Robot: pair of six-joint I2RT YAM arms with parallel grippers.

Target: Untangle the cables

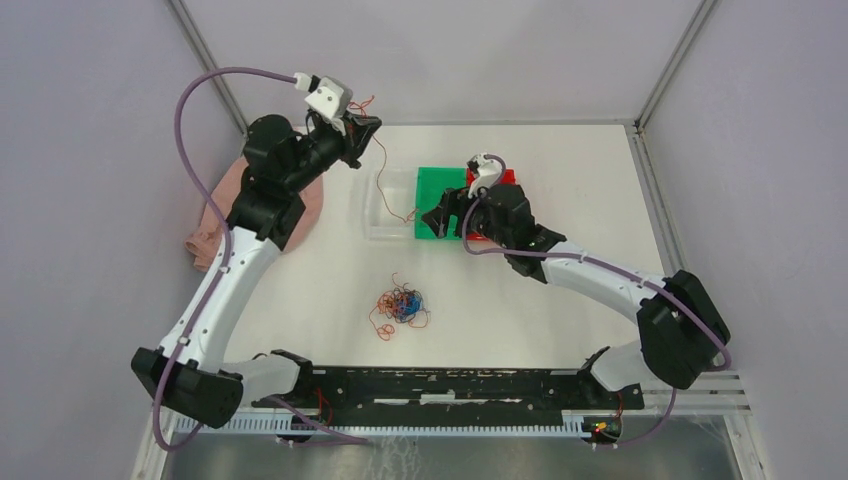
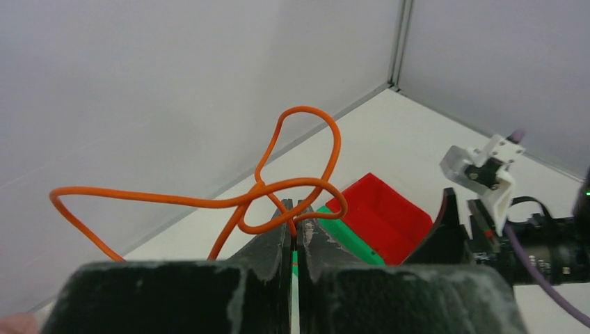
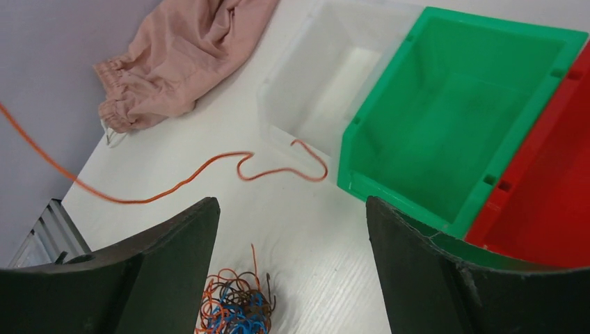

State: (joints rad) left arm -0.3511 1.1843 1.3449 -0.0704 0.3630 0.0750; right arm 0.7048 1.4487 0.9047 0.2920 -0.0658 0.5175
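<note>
Left gripper (image 2: 293, 209): raised high over the far left of the table (image 1: 560, 300), jaws pressed together, one orange cable (image 2: 299, 111) pinched between the fingertips. Just above the grip, loops of that cable crossed over one another in a loose knot, with one long strand running off to the side. From the overhead view, hanging from the grip in the air above the tabletop. Free end curled in a small wave by the near corner of the clear bin (image 3: 327, 83), close beside the green bin (image 3: 452, 125); touching the clear wall or not, cannot tell.

Right gripper (image 3: 291, 209): jaws spread wide, nothing between them, held above the table in front of the green bin and tilted down toward the tabletop.

Tangled heap of cables (image 1: 400, 305): thin curly wires in orange-red, blue and dark brown, knotted together in one small clump. Lying on the bare tabletop at mid-table, nearer the arm bases than the bins, well apart from both grippers and from the hanging orange cable.

Clear bin, green bin and red bin (image 3: 549, 202): side by side in a row at the far middle of the table, green between the other two.

Pink cloth (image 3: 181, 56): crumpled at the left edge of the table, partly under the left arm.
</note>
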